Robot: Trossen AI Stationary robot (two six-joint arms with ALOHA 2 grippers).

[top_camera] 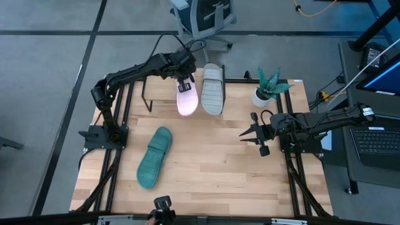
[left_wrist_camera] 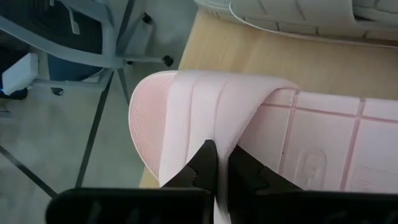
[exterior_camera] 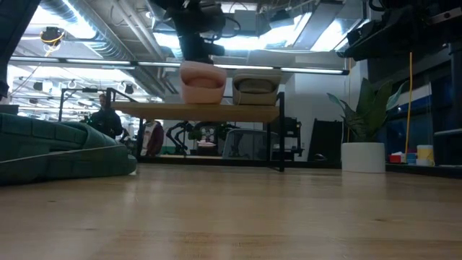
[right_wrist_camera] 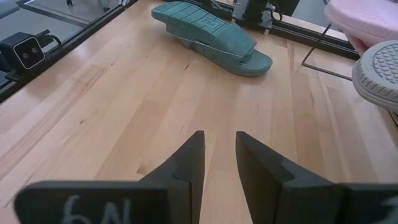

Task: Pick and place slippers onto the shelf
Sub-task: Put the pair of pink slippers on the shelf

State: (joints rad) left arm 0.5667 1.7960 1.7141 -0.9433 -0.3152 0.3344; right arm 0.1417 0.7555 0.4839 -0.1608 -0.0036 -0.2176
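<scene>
The pale pink slipper (top_camera: 187, 100) lies level at the shelf's plank top (exterior_camera: 245, 110), beside the grey slipper (top_camera: 213, 89), which rests sole-down on the plank. My left gripper (top_camera: 183, 84) is above the pink slipper's far end and shut on it. The teal slipper (top_camera: 155, 157) lies on the table at the near left; it also shows in the right wrist view (right_wrist_camera: 211, 34). My right gripper (top_camera: 247, 132) is open and empty over the table's right half. My left gripper pinches the pink slipper's wide strap (left_wrist_camera: 205, 118) at its edge between the two fingers (left_wrist_camera: 205, 165), one on the strap's outer face and one on the opening side. The fingers come from above, pointing down. The slipper sits level at the plank; I cannot tell whether it rests there.
A potted plant (top_camera: 269, 87) stands at the table's far right corner. The shelf's thin black legs (exterior_camera: 281, 133) stand on the table's far part. An office chair (top_camera: 203, 15) is beyond the far edge. Bare wooden tabletop (top_camera: 219, 162) lies between the teal slipper and my right gripper.
</scene>
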